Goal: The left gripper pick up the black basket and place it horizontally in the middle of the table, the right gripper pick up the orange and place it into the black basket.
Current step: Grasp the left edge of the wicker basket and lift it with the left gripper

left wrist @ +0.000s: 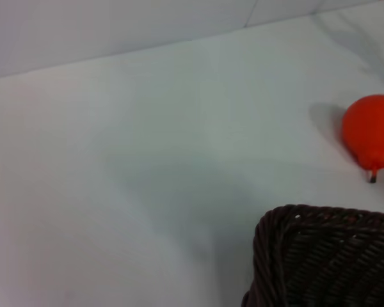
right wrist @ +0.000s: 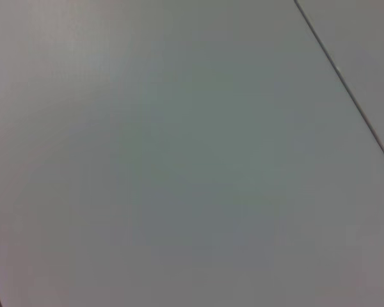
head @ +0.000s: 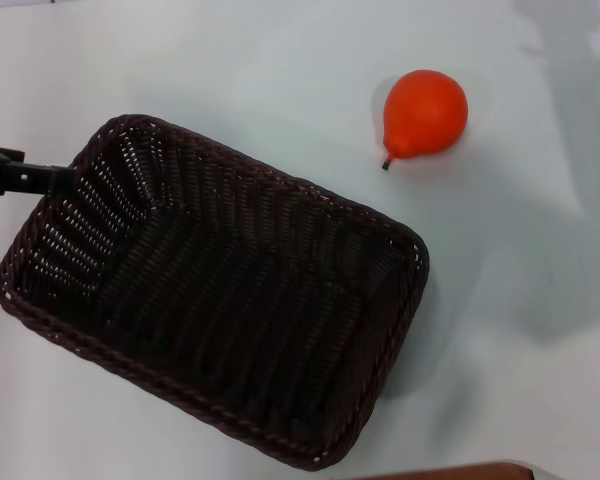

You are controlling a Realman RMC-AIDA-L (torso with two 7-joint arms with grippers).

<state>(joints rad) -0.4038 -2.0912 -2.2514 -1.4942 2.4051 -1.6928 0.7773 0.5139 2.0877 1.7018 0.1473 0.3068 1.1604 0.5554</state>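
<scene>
The dark woven wicker basket (head: 220,300) sits slanted on the smooth pale surface (head: 230,70); the glossy pear-shaped orange (head: 425,112) lies at its 1 o'clock. The left claw (head: 20,175) is over the basket's rim at 10 o'clock; whether it grips, I cannot tell.

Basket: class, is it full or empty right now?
Empty. The head view shows only bare weave inside the basket; the orange lies outside it on the table.

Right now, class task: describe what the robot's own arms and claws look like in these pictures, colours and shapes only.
Only a small part of the left claw shows, in the head view: black, blocky and angular, with a thin bar-like piece running towards the black basket rim. No cables, markings or sleeves are visible. The right arm and its claw appear in no picture.
</scene>
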